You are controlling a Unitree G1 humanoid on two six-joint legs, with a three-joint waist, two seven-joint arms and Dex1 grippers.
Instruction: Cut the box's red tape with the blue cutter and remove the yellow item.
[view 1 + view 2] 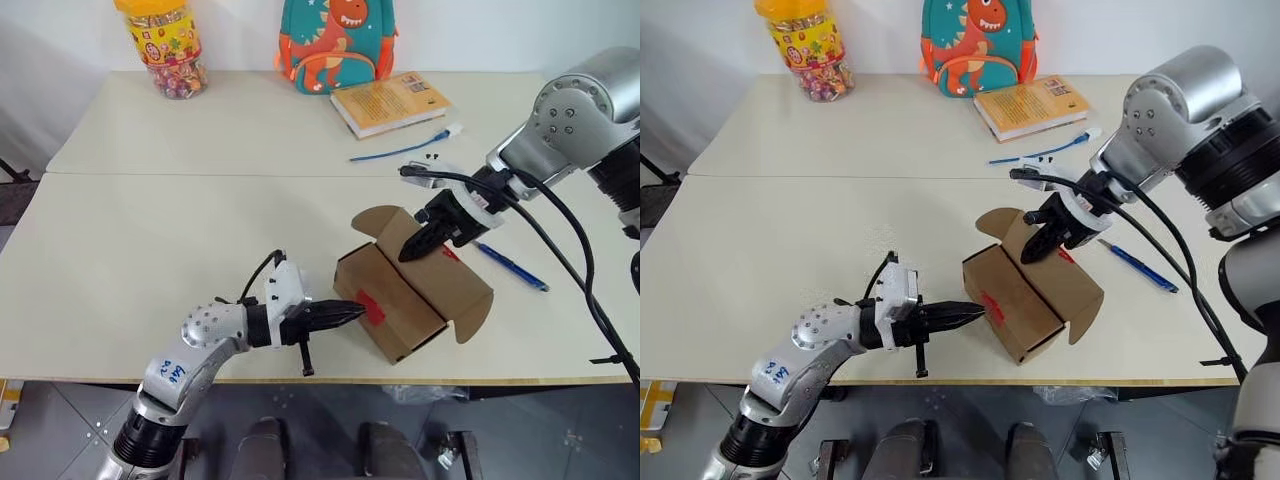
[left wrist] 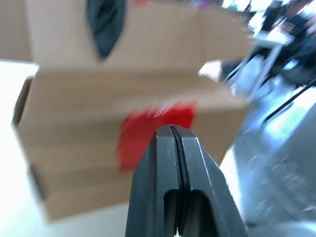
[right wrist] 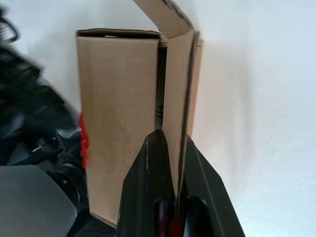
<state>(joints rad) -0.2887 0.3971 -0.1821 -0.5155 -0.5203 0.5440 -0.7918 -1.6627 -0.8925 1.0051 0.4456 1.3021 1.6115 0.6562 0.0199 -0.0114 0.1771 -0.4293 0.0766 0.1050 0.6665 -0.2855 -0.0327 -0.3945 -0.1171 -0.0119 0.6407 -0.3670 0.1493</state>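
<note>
The small brown cardboard box (image 1: 415,300), light and thin-walled, sits cut open beside the slim blue cutter (image 1: 511,266); the right gripper (image 1: 418,243) pinches its stiff raised flap, a sound hold, while the left gripper (image 1: 345,314), clenched empty, braces its red-taped side.

Not much to read here: a small blue-marked sticker (image 1: 171,374) on the left arm, lower left of the frame, too small to make out. Jar label (image 1: 165,40) upper left and book cover (image 1: 392,100) at top centre carry print, all illegible.
</note>
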